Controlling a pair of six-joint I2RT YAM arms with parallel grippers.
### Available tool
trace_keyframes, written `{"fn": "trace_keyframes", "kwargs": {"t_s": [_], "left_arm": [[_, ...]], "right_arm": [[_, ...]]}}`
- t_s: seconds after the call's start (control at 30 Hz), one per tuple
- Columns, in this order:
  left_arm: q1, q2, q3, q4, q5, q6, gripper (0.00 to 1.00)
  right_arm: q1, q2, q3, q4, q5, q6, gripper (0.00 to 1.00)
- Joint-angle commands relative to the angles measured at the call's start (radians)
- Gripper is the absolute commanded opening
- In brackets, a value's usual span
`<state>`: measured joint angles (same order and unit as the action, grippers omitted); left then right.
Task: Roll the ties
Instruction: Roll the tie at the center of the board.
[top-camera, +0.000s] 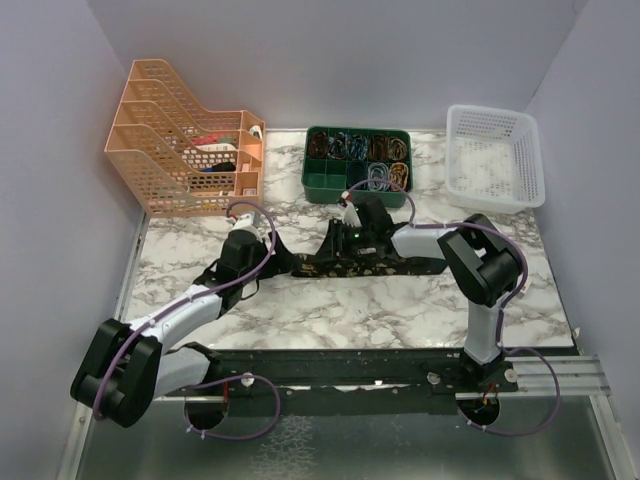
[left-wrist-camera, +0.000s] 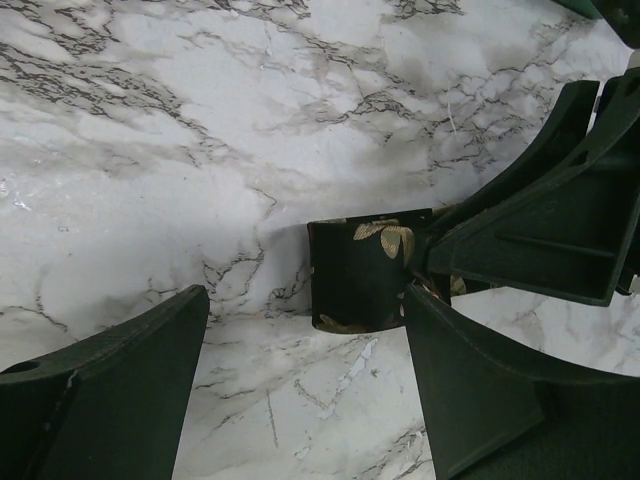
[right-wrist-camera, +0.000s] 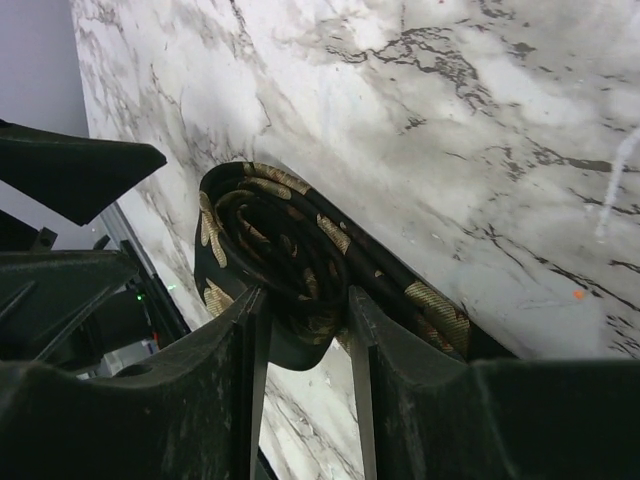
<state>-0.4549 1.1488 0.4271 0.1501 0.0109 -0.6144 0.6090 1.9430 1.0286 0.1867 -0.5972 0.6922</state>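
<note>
The black tie with tan-gold flecks lies across the middle of the marble table, its left end wound into a roll. My right gripper is opening around that roll, one finger on each side of the coil. In the top view the right gripper sits at the tie's left end. The left gripper stands open at the roll, which shows between its fingers. In the top view the left gripper is close to the left of the roll. The right gripper's fingers show behind the roll.
An orange file rack stands at the back left. A green compartment tray of small items is at the back centre, and a white basket at the back right. Purple cables loop along both arms.
</note>
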Motion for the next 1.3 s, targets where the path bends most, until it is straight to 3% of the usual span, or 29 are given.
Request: {"fn": "trace_keyframes", "kwargs": {"t_s": [0.0,0.2,0.4,0.67,1.27], "left_arm": [[0.036,-0.042,-0.029,0.026,0.042,-0.027,0.8],[0.059,-0.049,-0.041,0.038,0.087,-0.021,0.8],[0.082,-0.007,-0.057,0.096,0.164,-0.024,0.8],[0.103,0.046,-0.047,0.133,0.271,0.038,0.8],[0.158,0.131,-0.035,0.216,0.409,0.088,0.79]], "right_arm": [[0.011,0.021,0.032,0.0,-0.008,-0.003,0.42],[0.009,-0.058,0.067,-0.103,0.069,-0.157,0.51],[0.006,-0.106,0.064,-0.178,0.117,-0.181,0.55],[0.006,-0.091,-0.013,-0.061,0.027,-0.102,0.53],[0.006,-0.013,0.037,-0.112,0.069,-0.119,0.45]]}}
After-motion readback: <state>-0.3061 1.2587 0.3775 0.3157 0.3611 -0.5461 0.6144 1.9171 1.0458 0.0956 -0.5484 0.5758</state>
